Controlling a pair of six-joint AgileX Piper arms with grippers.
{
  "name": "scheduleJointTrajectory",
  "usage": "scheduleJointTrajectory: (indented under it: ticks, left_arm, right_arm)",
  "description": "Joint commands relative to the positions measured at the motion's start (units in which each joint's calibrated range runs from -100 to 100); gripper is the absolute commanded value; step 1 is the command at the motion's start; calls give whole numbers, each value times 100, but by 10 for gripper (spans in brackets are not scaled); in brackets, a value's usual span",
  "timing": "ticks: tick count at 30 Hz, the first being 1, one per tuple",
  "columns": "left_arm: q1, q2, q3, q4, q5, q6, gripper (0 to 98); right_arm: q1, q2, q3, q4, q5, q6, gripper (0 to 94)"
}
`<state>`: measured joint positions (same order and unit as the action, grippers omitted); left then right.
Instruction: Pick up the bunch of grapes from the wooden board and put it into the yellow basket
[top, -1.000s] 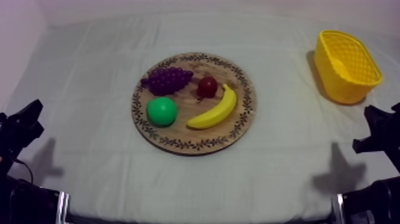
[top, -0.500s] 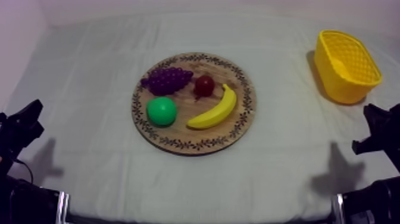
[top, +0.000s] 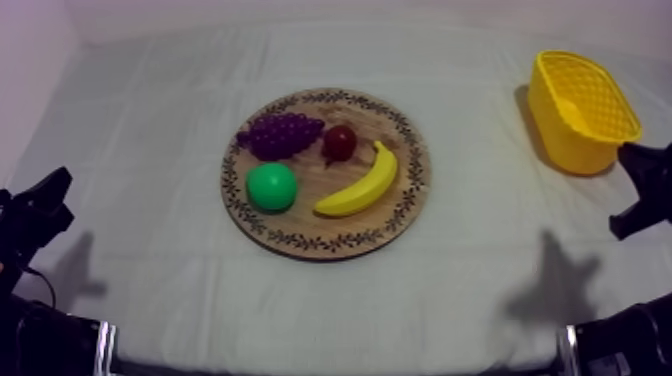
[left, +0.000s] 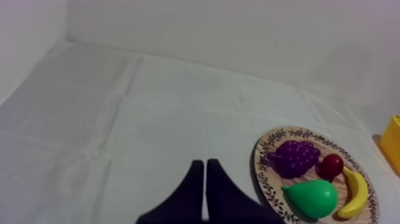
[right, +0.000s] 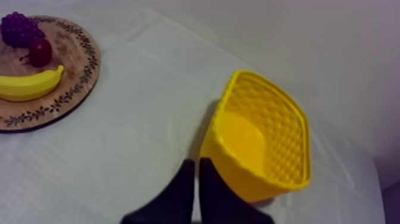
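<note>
Lying on wooden board (top: 330, 228), bunch of grapes (top: 282, 133), far from right gripper (right: 194, 164), closed, empty.

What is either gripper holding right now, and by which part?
Nothing. The left gripper and the right gripper are both shut on nothing; the bunch of grapes lies untouched on the wooden board.

Right wrist view now: the wooden board (right: 76, 55) runs off the frame, and it takes part of the bunch of grapes (right: 21, 28) and one end of the banana (right: 30, 85) with it. Over on the left wrist view, the yellow basket (left: 393, 146) is a mere sliver at the edge. From the top, the right arm (top: 650, 190) and the left arm (top: 35, 215) are both clipped by the sides.
</note>
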<state>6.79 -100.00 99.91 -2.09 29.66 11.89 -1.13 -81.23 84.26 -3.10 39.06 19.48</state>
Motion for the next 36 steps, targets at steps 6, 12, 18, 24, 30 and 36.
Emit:
scheduleJointTrajectory:
  ticks: [6, 12, 18, 24, 30, 36]
  left_arm:
    - [-2, 0, -2, 1, 1, 0, 1]
    - [-2, 0, -2, 1, 1, 0, 1]
    - [-2, 0, -2, 1, 1, 0, 1]
    - [-2, 0, -2, 1, 1, 1, 1]
    - [-2, 0, -2, 1, 1, 2, 1]
    - [-2, 0, -2, 1, 1, 0, 1]
  right_arm:
    - [-484, 1842, -2216, 221, 884, -47, 5]
    - [-986, 3014, -3436, 493, 1510, -202, 6]
    - [-1524, 4191, -4487, 644, 2102, -282, 6]
    - [-1910, 5454, -5627, 649, 2532, -164, 6]
    - [-2134, 6517, -6750, 608, 2912, 67, 6]
    - [-2375, 7362, -7554, 667, 3220, 212, 7]
